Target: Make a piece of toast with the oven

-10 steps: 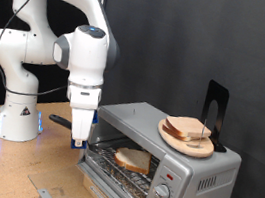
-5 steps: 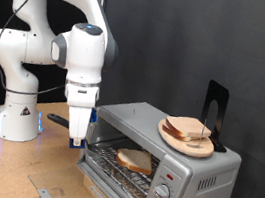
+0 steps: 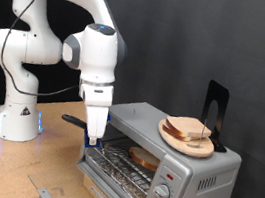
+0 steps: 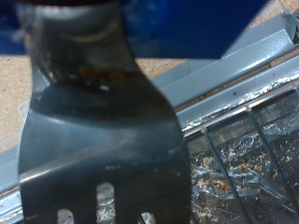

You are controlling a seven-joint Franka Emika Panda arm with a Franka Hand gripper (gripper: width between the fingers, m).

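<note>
The silver oven (image 3: 177, 167) stands at the exterior view's lower right with its front door folded down. A piece of toast (image 3: 144, 159) lies on the wire rack inside. My gripper (image 3: 93, 135) hangs at the oven's open mouth, by its left corner, shut on a black slotted spatula (image 4: 98, 140) whose dark handle (image 3: 72, 120) sticks out to the exterior view's left. In the wrist view the spatula blade fills the frame over the oven's edge and the wire rack (image 4: 248, 154) above a crumb-strewn foil tray. The toast does not show in the wrist view.
A round wooden plate (image 3: 174, 139) with bread slices (image 3: 188, 129) sits on the oven's top, next to a black upright stand (image 3: 214, 110). The robot base (image 3: 18, 116) stands at the exterior view's left on a wooden table (image 3: 1, 164).
The arm has swung to the exterior view's right and risen slightly. The gripper with the spatula has shifted slightly at the oven's open mouth.
</note>
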